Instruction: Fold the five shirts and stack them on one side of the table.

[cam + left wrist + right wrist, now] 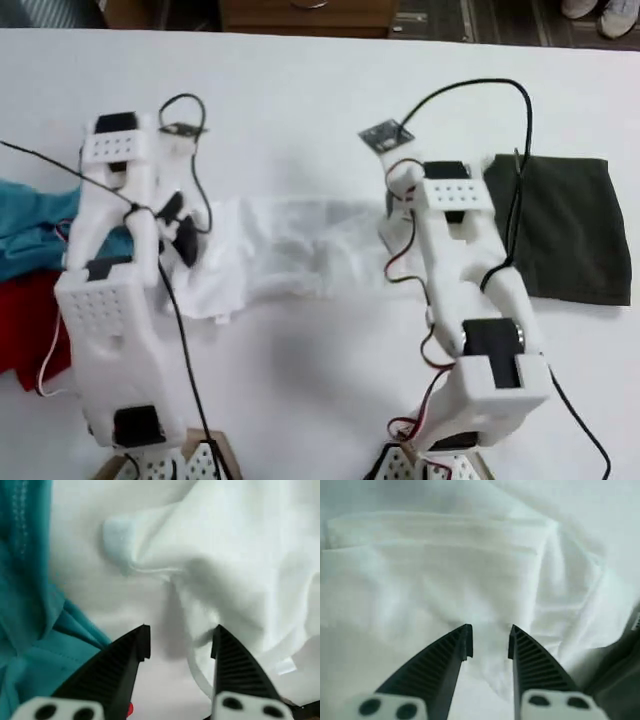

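- I am hovering my left gripper (180, 642) with its jaws spread and empty, just above one end of the crumpled white cotton shirt (285, 250), which is lying between my two arms on the white table (330, 70)
- My right gripper (490, 640) is hanging over the same shirt's other end, jaws parted more narrowly, gripping nothing
- The folded dark olive shirt (565, 225) is lying flat beside my right arm; the rumpled teal shirt (30, 225) and red shirt (25, 335) are lying by my left
- I am risking pinching several bunched layers at once, dragging the fold crooked
- The teal cloth is sitting near enough to my left jaw to be snagging
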